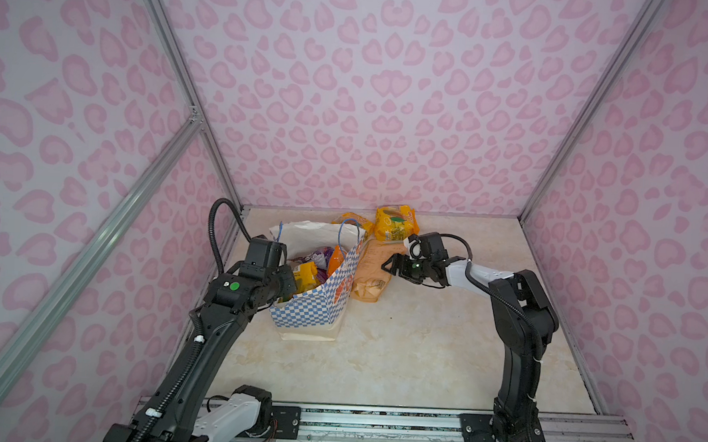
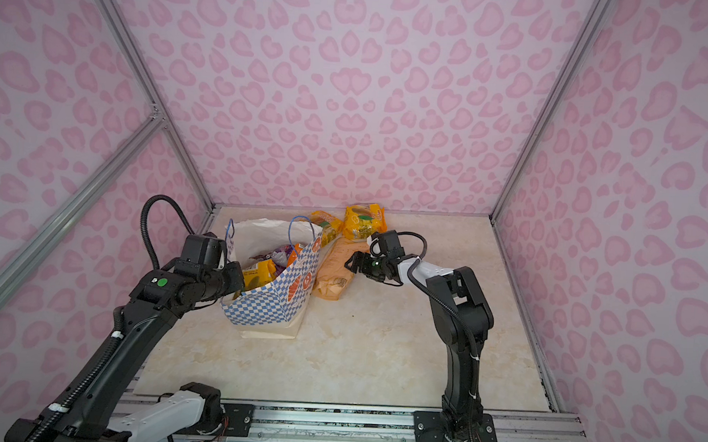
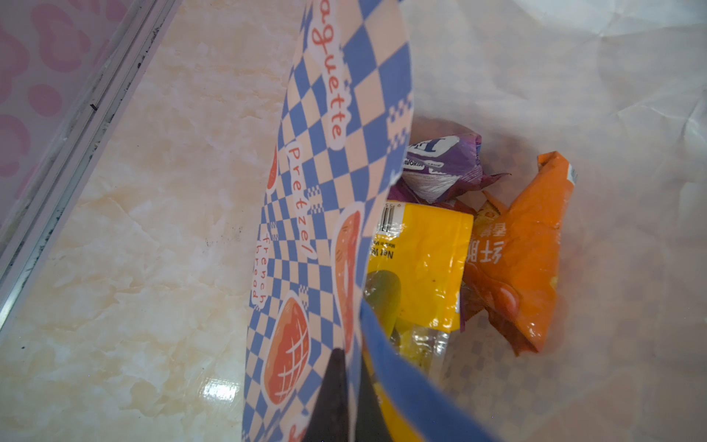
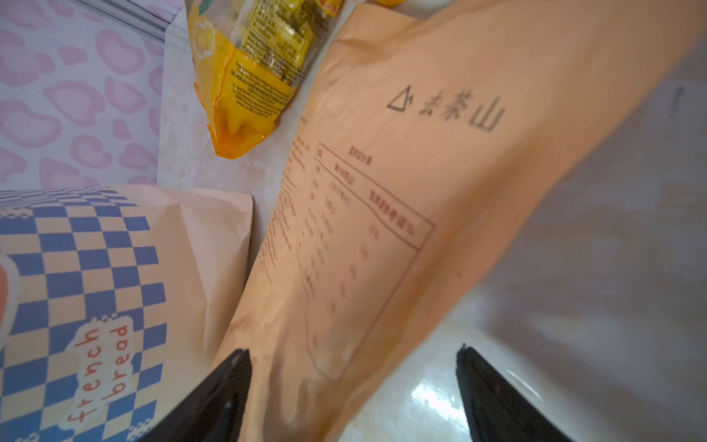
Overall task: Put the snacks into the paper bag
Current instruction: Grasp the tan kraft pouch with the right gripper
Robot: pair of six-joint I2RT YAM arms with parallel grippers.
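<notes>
I have the paper bag [image 1: 318, 311] standing left of the tabletop's [image 1: 420, 358] middle, with several packets [image 3: 421, 260] in it. The flat pouch [image 1: 372, 273] lies close against its right side. At the far edge, one packet [image 1: 354, 223] lies behind the bag and a second packet [image 1: 396, 224] behind the pouch.

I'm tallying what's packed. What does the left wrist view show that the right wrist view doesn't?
Left wrist only: the paper bag seen from inside, holding a purple packet, yellow packet and orange packet, the left gripper pinching its wall. Right wrist only: the tan pouch straddled by the open right gripper, a yellow-orange packet beyond. Both: the bag's checkered side and the marbled tabletop.
</notes>
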